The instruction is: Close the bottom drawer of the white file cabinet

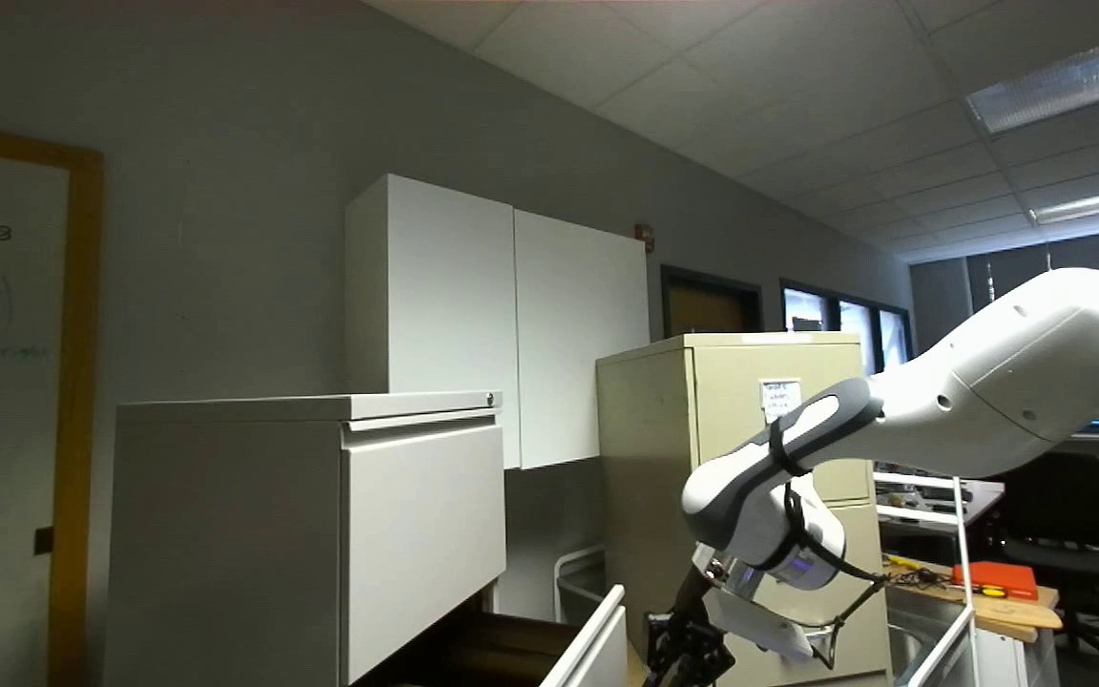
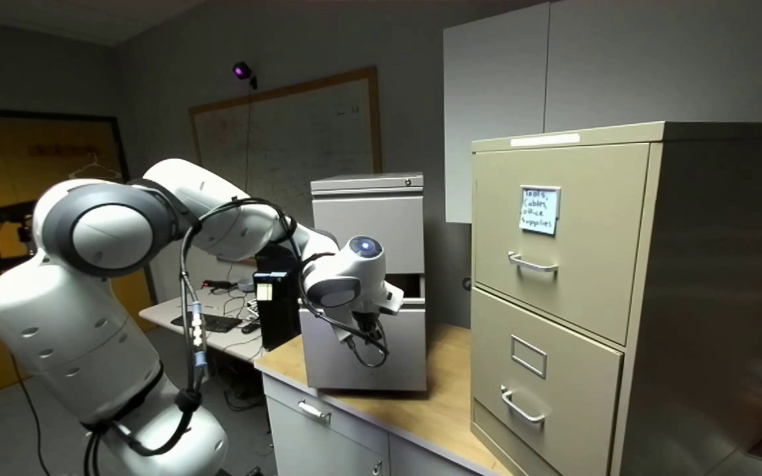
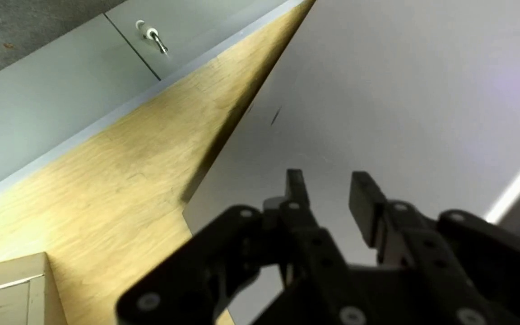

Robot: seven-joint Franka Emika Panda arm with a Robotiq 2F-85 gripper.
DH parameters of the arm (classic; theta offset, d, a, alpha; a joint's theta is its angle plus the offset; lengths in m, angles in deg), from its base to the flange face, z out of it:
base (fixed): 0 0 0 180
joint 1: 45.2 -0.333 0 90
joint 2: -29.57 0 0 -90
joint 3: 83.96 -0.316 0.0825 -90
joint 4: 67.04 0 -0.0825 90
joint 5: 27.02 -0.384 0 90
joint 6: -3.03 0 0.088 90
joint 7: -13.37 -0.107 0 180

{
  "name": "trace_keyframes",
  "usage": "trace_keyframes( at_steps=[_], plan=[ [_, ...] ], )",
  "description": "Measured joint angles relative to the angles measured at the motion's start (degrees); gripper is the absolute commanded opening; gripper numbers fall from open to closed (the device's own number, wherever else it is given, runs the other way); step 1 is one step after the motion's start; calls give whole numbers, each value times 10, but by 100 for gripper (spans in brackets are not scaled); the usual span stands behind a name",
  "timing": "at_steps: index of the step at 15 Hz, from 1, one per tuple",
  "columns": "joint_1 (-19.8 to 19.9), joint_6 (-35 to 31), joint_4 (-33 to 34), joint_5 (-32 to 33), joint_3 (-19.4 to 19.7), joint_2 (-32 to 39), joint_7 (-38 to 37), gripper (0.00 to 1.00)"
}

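The white file cabinet [image 1: 225,544] stands on a wooden counter; it also shows in an exterior view [image 2: 368,225]. Its upper drawer is shut. Its bottom drawer [image 1: 597,644] is pulled out, with the dark inside showing behind its front. The drawer's flat front also shows in an exterior view [image 2: 407,357], partly hidden by the arm, and fills much of the wrist view [image 3: 400,104]. My gripper [image 3: 327,180] is open, with a gap between its fingertips and nothing in it. It points at the drawer front; I cannot tell whether it touches. In an exterior view the gripper [image 1: 688,649] is cut off at the bottom.
A beige cabinet [image 2: 553,311] with handles stands beside the white one; its corner shows in the wrist view [image 3: 11,289]. The wooden counter [image 2: 450,377] runs under the white cabinet. White wall cupboards [image 1: 511,315] hang behind. A desk [image 2: 222,334] stands at the back.
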Motion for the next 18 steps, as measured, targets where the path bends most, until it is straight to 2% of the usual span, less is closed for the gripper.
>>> trace_keyframes(
  at_steps=[1,2,3,4,6,7,13,18],
  plan=[
    [-1,2,-1,0,-3,0,-4,21],
    [-1,5,-1,1,-6,1,-10,27],
    [-2,5,-1,1,-9,1,-14,27],
    [-2,5,-1,2,-13,2,-19,21],
    [-4,5,0,2,-19,3,-27,4],
    [-6,4,1,2,-21,4,-30,0],
    [-22,-9,18,-5,-28,14,-33,0],
    [-42,-27,72,-84,-28,25,-20,0]
  ],
)
